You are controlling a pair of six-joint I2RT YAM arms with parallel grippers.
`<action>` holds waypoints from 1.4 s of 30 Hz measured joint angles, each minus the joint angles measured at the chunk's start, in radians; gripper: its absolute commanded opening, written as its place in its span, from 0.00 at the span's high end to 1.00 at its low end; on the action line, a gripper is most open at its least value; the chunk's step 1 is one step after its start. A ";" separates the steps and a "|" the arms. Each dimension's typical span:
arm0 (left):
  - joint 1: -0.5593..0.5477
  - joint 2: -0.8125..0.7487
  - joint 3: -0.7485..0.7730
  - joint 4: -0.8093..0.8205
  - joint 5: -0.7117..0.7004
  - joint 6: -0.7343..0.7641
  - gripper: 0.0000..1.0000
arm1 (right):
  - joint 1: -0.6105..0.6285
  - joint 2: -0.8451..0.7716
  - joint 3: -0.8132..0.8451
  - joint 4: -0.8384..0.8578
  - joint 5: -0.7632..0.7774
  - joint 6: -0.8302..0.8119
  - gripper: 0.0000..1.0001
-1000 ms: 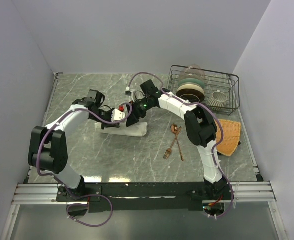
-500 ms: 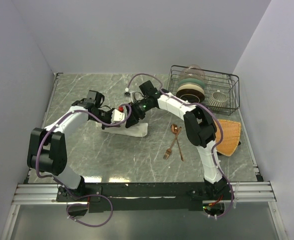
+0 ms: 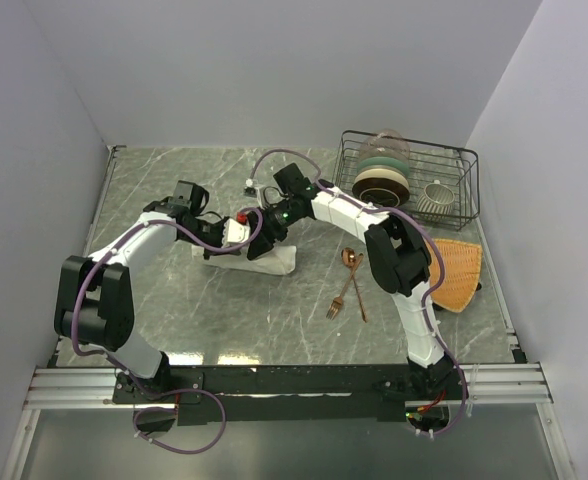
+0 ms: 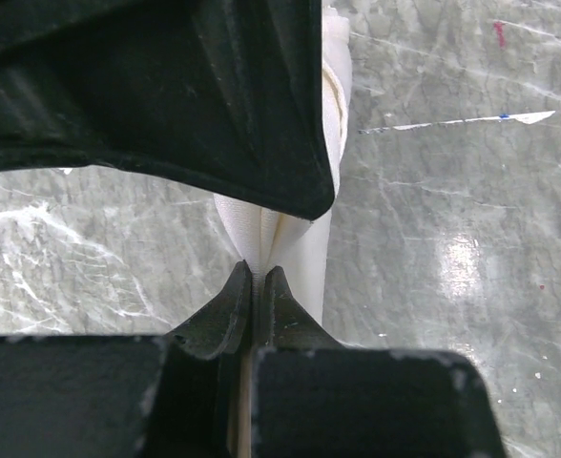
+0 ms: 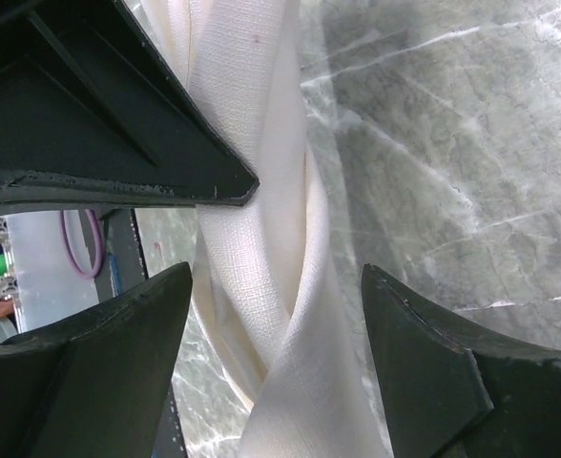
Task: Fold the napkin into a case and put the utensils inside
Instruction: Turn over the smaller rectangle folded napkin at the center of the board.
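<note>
My left tool and right tool are black, the napkin cream-white, the utensils copper, the desk grey-green with white veining.

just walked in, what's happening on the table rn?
Both arms are on the cream napkin, which is bunched into a narrow strip on the marble table and is not yet a tidy case. The left pincer is shut on an edge of the cloth. The right pincer is open, its fingers straddling the bunched fabric. The copper fork and spoon lie crossed on the table to the right, with neither arm on them, near the orange woven mat.
</note>
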 measured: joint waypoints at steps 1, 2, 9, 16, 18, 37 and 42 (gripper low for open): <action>0.000 0.000 0.000 -0.003 0.000 0.002 0.99 | 0.000 0.000 0.002 -0.001 0.000 0.000 0.19; 0.000 0.000 0.000 -0.006 0.000 0.005 0.99 | 0.000 0.000 0.006 -0.006 0.003 -0.004 0.19; 0.000 0.001 0.000 -0.021 0.000 0.017 0.99 | -0.006 0.000 0.035 -0.025 0.010 -0.019 0.17; 0.000 0.018 0.017 -0.034 0.008 0.015 0.99 | -0.002 0.000 0.032 -0.031 0.016 -0.011 0.13; 0.000 0.026 0.026 -0.035 0.008 0.012 0.99 | 0.002 0.000 0.028 -0.029 0.019 0.000 0.12; 0.005 0.028 0.040 -0.058 0.024 0.012 0.99 | 0.055 -0.006 -0.039 0.039 0.169 0.017 0.55; 0.005 0.028 0.040 -0.053 0.023 0.021 0.98 | 0.062 -0.034 -0.062 0.058 0.170 0.012 0.95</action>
